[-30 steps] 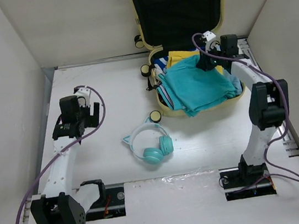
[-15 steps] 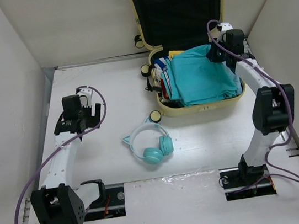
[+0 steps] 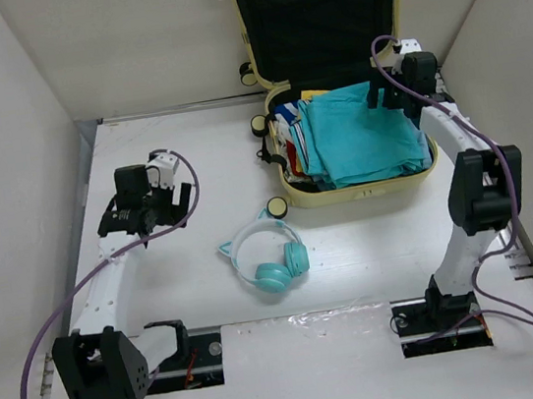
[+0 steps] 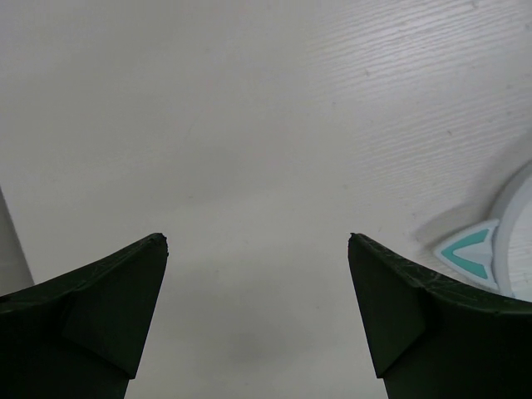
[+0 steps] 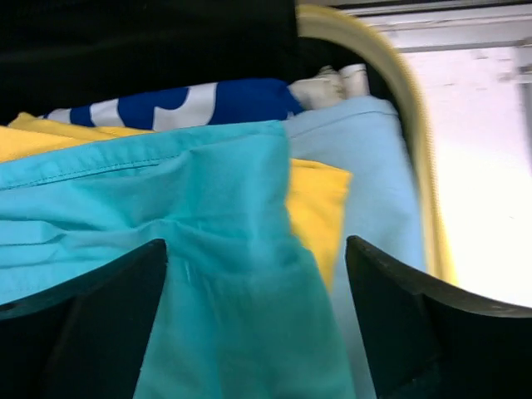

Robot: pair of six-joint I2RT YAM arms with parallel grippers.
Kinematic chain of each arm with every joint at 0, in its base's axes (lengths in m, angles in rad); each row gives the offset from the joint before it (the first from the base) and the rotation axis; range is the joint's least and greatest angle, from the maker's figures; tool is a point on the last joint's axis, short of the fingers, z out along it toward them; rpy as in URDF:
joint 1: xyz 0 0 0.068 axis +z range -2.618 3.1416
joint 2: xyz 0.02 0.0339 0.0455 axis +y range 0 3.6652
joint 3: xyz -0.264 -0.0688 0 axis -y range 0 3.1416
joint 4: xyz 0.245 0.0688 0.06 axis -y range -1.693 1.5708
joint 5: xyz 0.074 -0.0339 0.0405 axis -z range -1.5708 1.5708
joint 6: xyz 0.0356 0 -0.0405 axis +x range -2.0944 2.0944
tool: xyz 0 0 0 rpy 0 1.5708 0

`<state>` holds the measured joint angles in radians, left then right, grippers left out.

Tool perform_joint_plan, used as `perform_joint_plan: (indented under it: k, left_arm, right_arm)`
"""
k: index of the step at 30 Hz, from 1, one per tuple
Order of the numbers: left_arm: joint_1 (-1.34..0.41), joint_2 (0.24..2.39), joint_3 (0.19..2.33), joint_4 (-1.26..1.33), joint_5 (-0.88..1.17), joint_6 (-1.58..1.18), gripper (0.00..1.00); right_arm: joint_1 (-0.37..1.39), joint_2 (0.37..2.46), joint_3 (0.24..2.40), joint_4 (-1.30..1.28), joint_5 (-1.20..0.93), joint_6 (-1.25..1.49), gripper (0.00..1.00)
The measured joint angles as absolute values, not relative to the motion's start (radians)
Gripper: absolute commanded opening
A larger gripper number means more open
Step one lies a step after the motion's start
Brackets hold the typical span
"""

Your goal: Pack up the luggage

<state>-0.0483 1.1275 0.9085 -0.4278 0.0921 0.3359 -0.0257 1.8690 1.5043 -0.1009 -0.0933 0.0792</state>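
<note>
The luggage, a pale-yellow suitcase, lies open at the back of the table with its black-lined lid upright against the wall. A teal cloth lies spread on top of the folded clothes inside. My right gripper hangs open over the back right part of the case. In the right wrist view its jaws stand wide apart just above the teal cloth, holding nothing. My left gripper is open over bare table, left of the headphones.
Under the teal cloth lie a yellow cloth, a blue-and-white one and a light-blue one against the luggage rim. A cat ear of the headphones shows at the left wrist view's right edge. White walls enclose the table.
My right gripper carried the teal cloth toward the case's back right, then opened and let it go; the cloth now lies flatter inside. My left gripper shifted slightly right.
</note>
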Motion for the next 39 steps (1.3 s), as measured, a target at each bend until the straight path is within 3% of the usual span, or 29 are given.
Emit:
perform_joint_plan:
  k: [7,11,12,13,15,16,23,27,31,33,35,36,39]
  left_arm:
    - [-0.244,1.165,0.91,-0.45,0.177,0.369,0.88]
    - [-0.383,1.24,0.91,-0.458,0.228,0.386,0.89]
    - [-0.405,1.262,0.91,-0.459,0.233,0.389,0.89]
    - [-0.419,1.283,0.91,-0.46,0.238,0.393,0.89]
    - [-0.432,1.323,0.909,-0.461,0.25,0.402,0.89]
    - [-0.441,1.343,0.909,-0.459,0.255,0.404,0.89]
    - [-0.534,1.417,0.875,-0.378,0.261,0.42,0.9]
    - [-0.558,1.491,0.857,-0.339,0.228,0.421,0.9]
    - [-0.56,1.574,0.86,-0.31,0.18,0.418,0.87]
    - [-0.56,1.575,0.859,-0.275,0.15,0.412,0.83]
    - [-0.56,1.576,0.859,-0.254,0.129,0.407,0.71]
    - [-0.56,1.579,0.86,-0.245,0.122,0.407,0.53]
    - [-0.56,1.599,0.87,-0.224,0.131,0.412,0.26]
  right_arm:
    - [0.031,1.661,1.542,-0.293,0.154,-0.045,0.94]
    - [0.184,1.493,1.464,-0.318,0.217,-0.065,0.83]
    - [0.233,1.459,1.426,-0.313,0.196,-0.064,0.78]
    - [0.274,1.439,1.39,-0.3,0.168,-0.056,0.62]
    - [0.354,1.433,1.312,-0.269,0.094,-0.028,0.46]
    - [0.382,1.452,1.282,-0.257,0.061,-0.009,0.32]
    - [0.434,1.697,1.207,-0.188,-0.101,0.128,0.09]
    - [0.416,1.747,1.23,-0.162,-0.172,0.158,0.06]
    - [0.406,1.749,1.238,-0.163,-0.209,0.152,0.13]
    - [0.407,1.732,1.238,-0.171,-0.211,0.138,0.14]
    - [0.41,1.706,1.239,-0.187,-0.211,0.123,0.18]
    - [0.413,1.689,1.243,-0.196,-0.208,0.115,0.19]
    - [0.416,1.619,1.257,-0.219,-0.2,0.098,0.23]
